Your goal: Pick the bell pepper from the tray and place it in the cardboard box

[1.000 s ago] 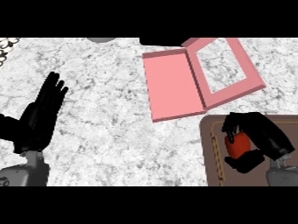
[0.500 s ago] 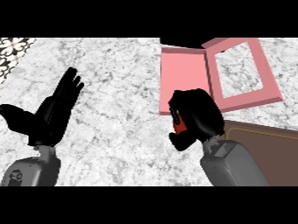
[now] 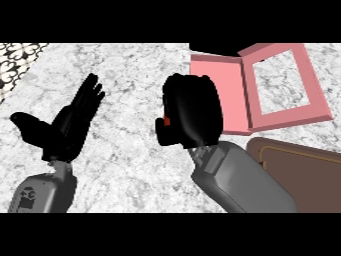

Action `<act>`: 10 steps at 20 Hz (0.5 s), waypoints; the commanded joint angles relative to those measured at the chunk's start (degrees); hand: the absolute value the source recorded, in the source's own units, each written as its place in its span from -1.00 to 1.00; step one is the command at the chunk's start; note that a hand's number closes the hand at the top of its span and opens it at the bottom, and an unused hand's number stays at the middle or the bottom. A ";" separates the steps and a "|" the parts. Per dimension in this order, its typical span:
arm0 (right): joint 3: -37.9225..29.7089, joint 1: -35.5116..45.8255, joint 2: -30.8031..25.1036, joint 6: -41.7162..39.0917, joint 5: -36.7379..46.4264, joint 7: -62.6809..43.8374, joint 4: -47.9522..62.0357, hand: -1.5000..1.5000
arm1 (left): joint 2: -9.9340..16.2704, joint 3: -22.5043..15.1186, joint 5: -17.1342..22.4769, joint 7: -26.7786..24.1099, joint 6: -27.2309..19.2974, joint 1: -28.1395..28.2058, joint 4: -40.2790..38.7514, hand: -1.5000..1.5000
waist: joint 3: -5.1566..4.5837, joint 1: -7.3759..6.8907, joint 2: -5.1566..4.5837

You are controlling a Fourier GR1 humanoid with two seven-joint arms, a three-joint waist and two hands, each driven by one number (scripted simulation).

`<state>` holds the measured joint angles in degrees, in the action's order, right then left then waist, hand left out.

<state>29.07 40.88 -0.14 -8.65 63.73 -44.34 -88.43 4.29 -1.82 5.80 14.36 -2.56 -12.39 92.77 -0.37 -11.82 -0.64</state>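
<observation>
Grasping the red bell pepper [image 3: 167, 121], the right hand [image 3: 191, 112] hangs over the marble counter [image 3: 129, 165], just left of the pink cardboard box [image 3: 221, 95].

Its black fingers curl round the pepper so that only a small red patch shows at the hand's left edge, beside the thumb; the rest of the pepper is hidden. Directly to this hand's right the box lies with its flap spread open, and the hand's outer edge overlaps the box's left wall in the view. Below and to the right of the hand, past the grey forearm, sits the brown tray [image 3: 313, 175]. Well to the left, the left hand [image 3: 62, 125] rests relaxed, fingers straight and pointing up, thumb out to its left, holding nothing.
</observation>
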 commanded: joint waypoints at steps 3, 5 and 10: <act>1.38 12.94 0.14 7.92 1.90 -18.56 3.10 1.00 | -0.09 0.18 -0.13 0.59 -0.29 -1.00 -1.36 0.00 | -0.06 0.91 0.38; 2.29 16.67 0.13 9.05 2.29 -23.73 6.41 1.00 | 0.20 0.78 -0.19 0.40 -0.57 -1.74 -1.30 0.00 | -0.09 0.83 0.21; 0.25 25.64 0.12 11.16 -0.19 -31.04 13.74 1.00 | -0.71 -0.14 -0.52 -0.44 -0.64 0.05 -1.66 0.00 | -0.08 1.47 -0.05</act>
<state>29.91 59.67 -0.43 -0.15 64.70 -63.32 -79.37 3.87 -1.59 5.29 14.61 -3.52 -13.55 91.46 -0.41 -10.44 -0.57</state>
